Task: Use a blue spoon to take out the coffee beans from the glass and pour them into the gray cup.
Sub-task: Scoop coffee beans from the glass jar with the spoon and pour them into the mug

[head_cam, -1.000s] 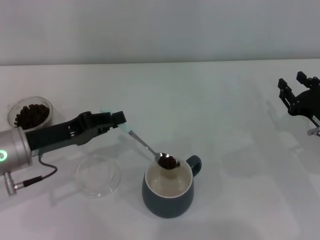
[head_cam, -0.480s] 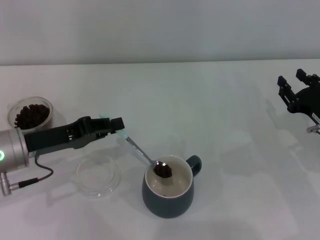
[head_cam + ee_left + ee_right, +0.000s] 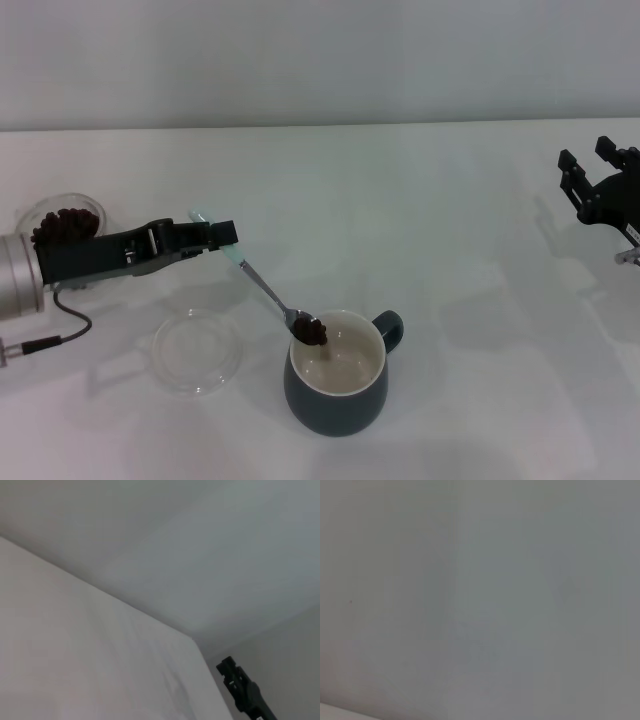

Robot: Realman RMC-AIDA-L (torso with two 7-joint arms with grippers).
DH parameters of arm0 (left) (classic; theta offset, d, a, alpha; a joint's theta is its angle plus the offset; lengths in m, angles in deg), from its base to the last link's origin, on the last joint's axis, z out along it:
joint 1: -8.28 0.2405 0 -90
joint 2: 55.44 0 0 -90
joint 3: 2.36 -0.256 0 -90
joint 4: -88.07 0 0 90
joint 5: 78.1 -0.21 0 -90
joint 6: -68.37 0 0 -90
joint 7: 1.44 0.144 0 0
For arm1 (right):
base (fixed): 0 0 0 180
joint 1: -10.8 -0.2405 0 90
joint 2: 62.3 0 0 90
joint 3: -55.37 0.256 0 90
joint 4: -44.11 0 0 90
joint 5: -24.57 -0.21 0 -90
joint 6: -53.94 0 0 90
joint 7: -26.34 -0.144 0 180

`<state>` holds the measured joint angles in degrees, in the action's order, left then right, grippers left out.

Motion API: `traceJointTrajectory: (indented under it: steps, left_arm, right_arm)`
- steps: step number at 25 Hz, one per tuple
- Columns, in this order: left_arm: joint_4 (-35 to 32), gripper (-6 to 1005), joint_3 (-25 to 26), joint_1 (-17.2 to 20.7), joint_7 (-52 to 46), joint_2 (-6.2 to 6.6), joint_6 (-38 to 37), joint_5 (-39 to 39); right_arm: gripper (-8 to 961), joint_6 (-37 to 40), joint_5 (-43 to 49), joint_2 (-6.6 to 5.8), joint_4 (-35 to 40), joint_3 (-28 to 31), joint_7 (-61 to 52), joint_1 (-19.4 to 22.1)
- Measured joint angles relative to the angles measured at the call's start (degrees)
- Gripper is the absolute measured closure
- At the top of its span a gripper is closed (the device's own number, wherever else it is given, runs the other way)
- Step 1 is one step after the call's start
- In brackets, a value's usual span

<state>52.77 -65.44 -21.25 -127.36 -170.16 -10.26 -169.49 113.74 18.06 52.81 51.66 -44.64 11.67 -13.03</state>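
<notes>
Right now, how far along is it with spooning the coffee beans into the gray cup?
Scooping looks done: the left gripper holds the blue spoon with a clump of coffee beans in its bowl, at the gray cup rim. In hand is the pour; the cup's inside looks bare. Left to do: more beans sit in the glass. The right gripper idles far right.

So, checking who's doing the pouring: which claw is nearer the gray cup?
Left. The left claw holds the blue spoon over the gray cup; the right claw sits far off.

One blue spoon (image 3: 255, 281), one glass (image 3: 62, 218), one gray cup (image 3: 337, 400), one dish (image 3: 197, 350), two arms.
</notes>
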Motion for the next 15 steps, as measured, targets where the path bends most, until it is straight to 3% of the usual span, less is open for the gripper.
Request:
traceJointTrajectory:
  steps: [15]
  left_arm:
    - [-0.74, 872, -0.47, -6.52, 1.53, -1.1, 0.34, -8.36]
  right_arm:
    - [454, -0.07, 0.02, 0.03, 0.04, 0.0, -0.11, -0.17]
